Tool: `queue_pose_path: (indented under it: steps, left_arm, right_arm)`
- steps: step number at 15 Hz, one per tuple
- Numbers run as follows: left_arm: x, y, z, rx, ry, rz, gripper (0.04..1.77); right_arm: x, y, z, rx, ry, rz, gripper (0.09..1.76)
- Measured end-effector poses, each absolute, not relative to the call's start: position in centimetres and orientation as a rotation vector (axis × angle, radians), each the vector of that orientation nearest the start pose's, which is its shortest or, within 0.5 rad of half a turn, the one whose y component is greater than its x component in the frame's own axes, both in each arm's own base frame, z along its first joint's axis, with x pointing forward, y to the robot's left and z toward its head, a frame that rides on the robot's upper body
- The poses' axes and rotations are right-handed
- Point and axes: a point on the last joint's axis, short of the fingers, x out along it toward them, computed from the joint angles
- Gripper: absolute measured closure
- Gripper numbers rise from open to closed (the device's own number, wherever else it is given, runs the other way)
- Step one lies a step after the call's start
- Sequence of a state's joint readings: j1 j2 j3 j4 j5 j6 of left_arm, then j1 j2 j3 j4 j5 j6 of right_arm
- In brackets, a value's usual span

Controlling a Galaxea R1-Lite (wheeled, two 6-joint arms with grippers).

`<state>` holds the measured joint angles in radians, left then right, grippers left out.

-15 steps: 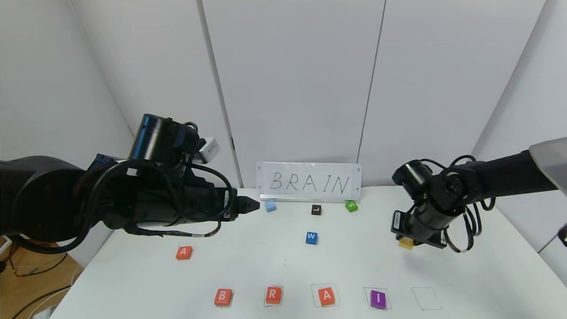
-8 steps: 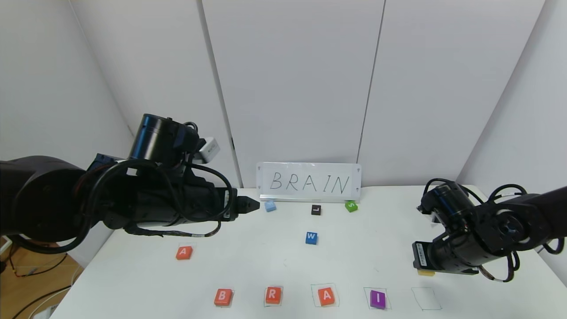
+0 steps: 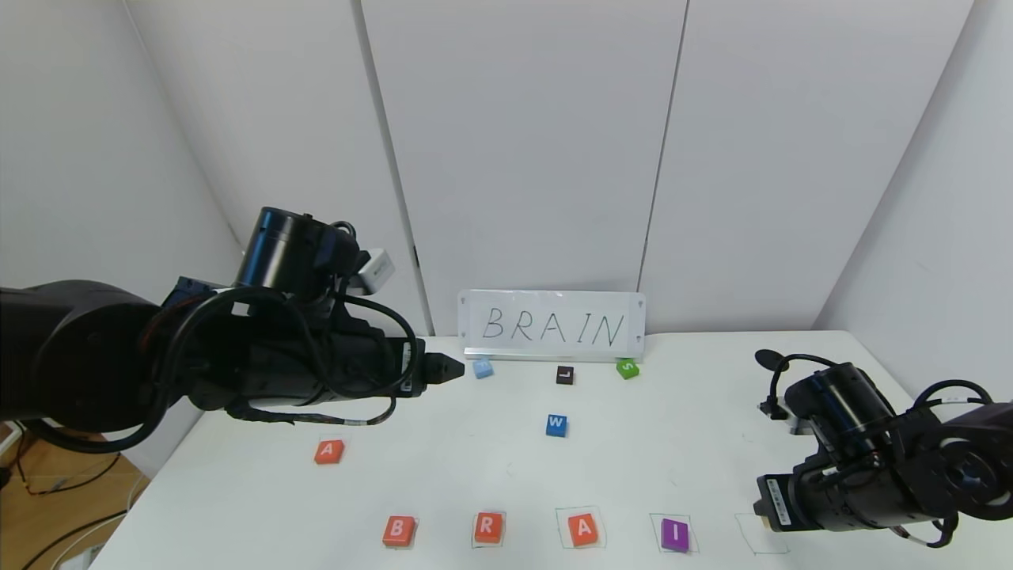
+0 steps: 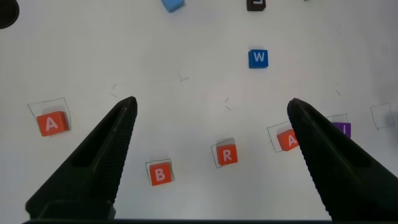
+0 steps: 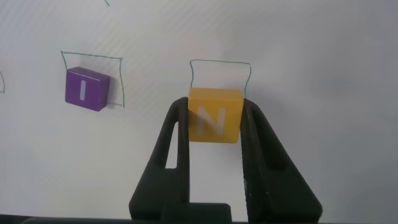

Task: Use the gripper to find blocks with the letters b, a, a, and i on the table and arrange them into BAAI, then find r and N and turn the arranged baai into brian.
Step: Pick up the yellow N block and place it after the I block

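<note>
White tabletop (image 3: pixel 633 467) before grey wall panels. My right hand (image 5: pixel 214 134) pinches N (image 5: pixel 214 115) above the near-right outline; my left hand (image 4: pixel 208 118) gapes wide, empty.

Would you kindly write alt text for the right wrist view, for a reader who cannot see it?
The right gripper holds a yellow N block between its two black fingers, just short of an empty pen-drawn square outline on the white table. Beside it, a purple I block sits inside its own outline.
</note>
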<state>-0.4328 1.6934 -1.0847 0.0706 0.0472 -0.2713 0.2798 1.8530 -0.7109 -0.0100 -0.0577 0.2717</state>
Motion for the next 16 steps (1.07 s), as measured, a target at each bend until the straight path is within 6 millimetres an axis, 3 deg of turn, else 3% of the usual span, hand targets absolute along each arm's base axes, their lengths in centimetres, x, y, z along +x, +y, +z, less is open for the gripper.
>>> queue_pose_path:
  steps: [16]
  left_arm:
    - [27.6, -12.6, 19.5, -0.090, 0.709, -0.278, 0.09]
  right_arm:
    - [25.4, 7.4, 2.9, 0.012, 1.197, 0.035, 1.31]
